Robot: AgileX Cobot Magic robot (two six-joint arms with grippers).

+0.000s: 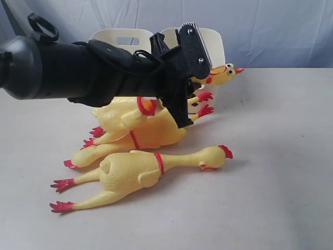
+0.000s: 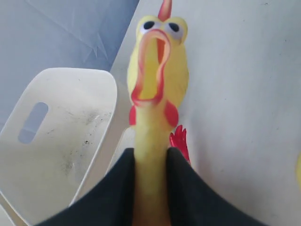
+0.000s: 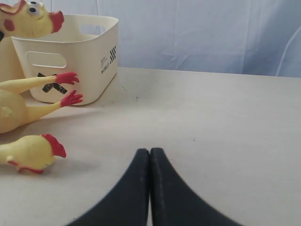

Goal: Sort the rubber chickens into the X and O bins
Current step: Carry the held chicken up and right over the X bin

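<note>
My left gripper (image 1: 193,83) (image 2: 150,160) is shut on the neck of one rubber chicken (image 1: 221,74) (image 2: 157,61), held up in front of the right cream bin (image 1: 210,44). That bin (image 3: 89,52) bears a black X partly hidden behind red feet. The left bin (image 1: 122,39) shows no mark from here. Three chickens lie on the table: the front one (image 1: 140,172) alone, and two others (image 1: 151,133) (image 1: 117,114) piled behind it. My right gripper (image 3: 150,153) is shut and empty, well above bare table.
The left arm (image 1: 78,73) stretches across the exterior view and hides part of the pile and bins. A blue cloth backdrop (image 1: 281,26) hangs behind the table. Bare tabletop (image 1: 276,156) lies to the right.
</note>
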